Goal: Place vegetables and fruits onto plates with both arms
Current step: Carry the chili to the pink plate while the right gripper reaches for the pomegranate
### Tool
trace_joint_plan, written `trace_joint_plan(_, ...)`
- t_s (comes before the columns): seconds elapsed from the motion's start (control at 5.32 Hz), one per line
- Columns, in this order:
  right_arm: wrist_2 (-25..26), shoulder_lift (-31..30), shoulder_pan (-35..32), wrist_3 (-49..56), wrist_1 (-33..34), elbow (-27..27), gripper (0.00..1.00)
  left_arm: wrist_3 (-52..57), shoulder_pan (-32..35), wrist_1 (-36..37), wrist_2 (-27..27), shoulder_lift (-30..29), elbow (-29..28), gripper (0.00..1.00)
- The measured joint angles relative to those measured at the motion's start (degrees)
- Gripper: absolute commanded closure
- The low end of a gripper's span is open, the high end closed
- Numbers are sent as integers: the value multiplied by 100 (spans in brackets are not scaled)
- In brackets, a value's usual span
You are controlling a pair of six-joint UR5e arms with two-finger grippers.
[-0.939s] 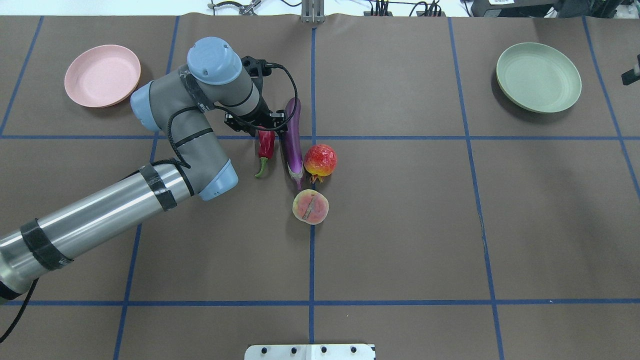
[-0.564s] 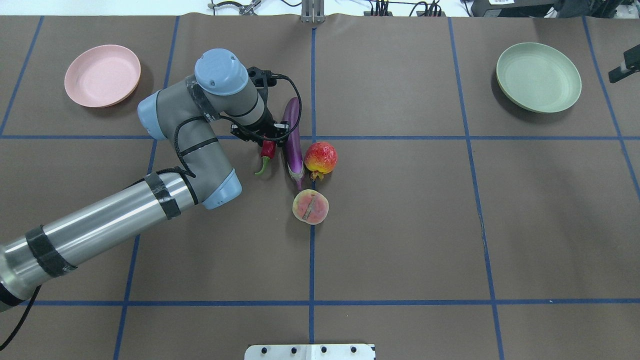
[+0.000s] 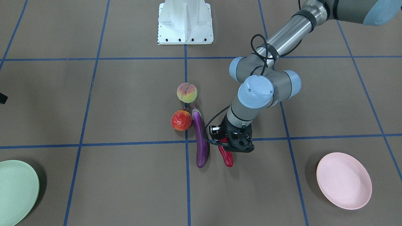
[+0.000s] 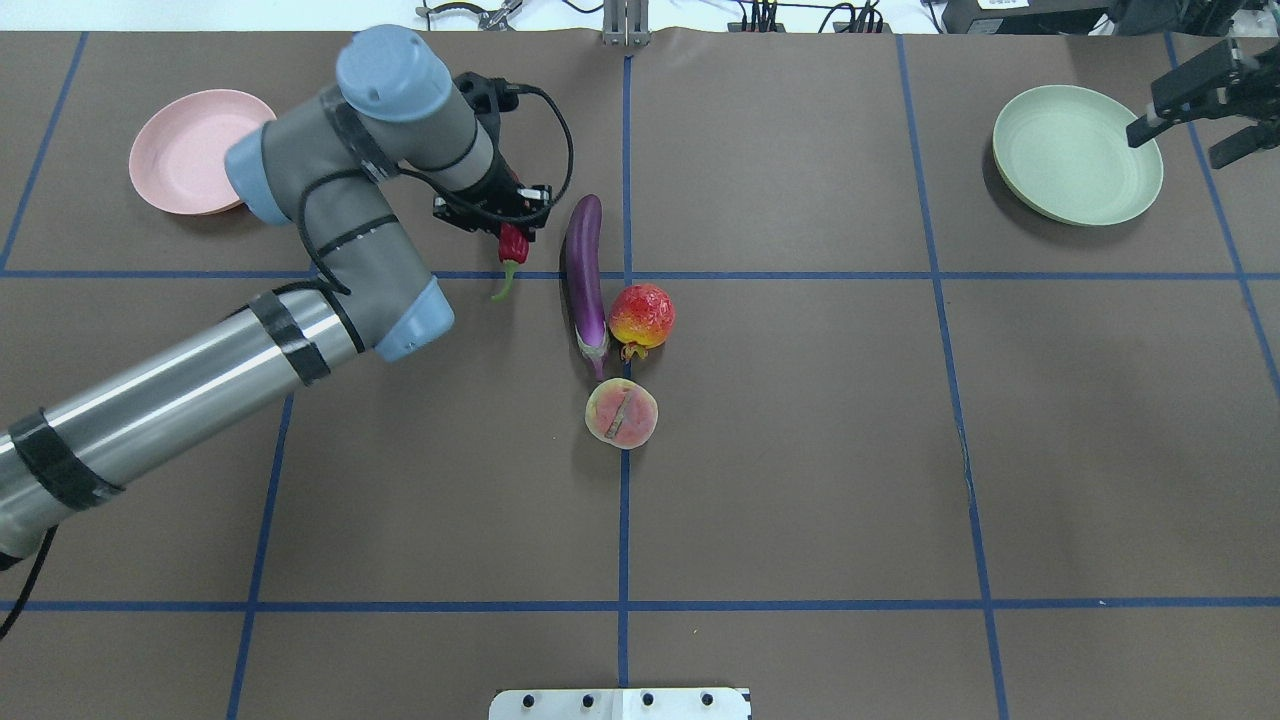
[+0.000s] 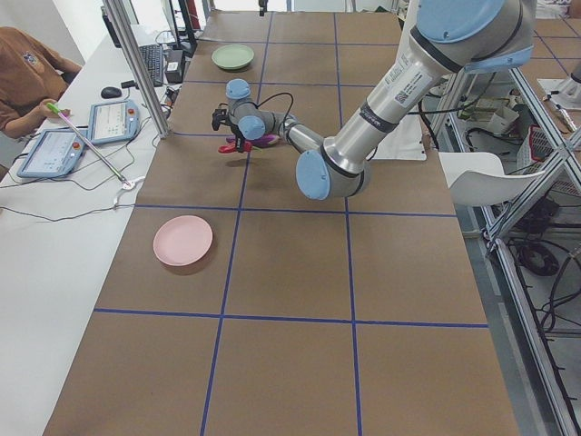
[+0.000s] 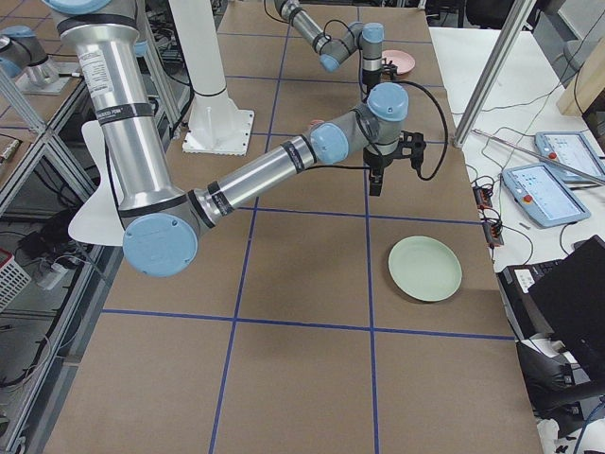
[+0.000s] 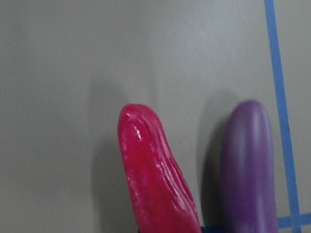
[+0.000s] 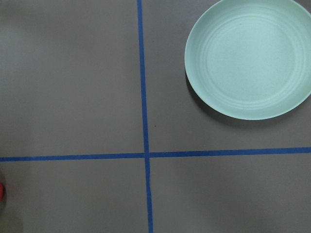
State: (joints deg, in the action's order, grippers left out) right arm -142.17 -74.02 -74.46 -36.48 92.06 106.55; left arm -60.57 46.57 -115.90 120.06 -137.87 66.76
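My left gripper [image 4: 503, 218] is shut on the red chili pepper [image 4: 513, 245] and holds it off the table, left of the purple eggplant [image 4: 585, 270]. The front view shows the chili [image 3: 226, 156] hanging below the gripper [image 3: 233, 143]. The left wrist view shows the chili [image 7: 150, 170] beside the eggplant [image 7: 250, 160]. The bumpy red-orange fruit [image 4: 641, 317] and the peach [image 4: 621, 413] lie by the eggplant's cap. The pink plate [image 4: 190, 150] sits empty at the far left. My right gripper [image 4: 1170, 147] hangs open by the empty green plate [image 4: 1075, 155].
The white base block [image 3: 185, 22] stands at the robot's edge of the table. Blue tape lines [image 4: 625, 500] cross the brown table cover. An operator [image 5: 27, 73] and tablets sit beyond the table's far side.
My left gripper has lifted the chili a little, still beside the eggplant. My right gripper has come further into view at the green plate's right rim.
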Motion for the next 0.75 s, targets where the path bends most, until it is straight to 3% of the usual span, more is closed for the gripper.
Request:
trace_joint_plan(0.38, 432, 633, 727, -873, 1, -61, 1, 452, 995, 104, 582, 52, -106, 100)
trace_joint_plan(0.75, 1042, 1502, 1605, -2043, -1, -454, 1, 1618, 1770, 514, 671, 81, -612, 100)
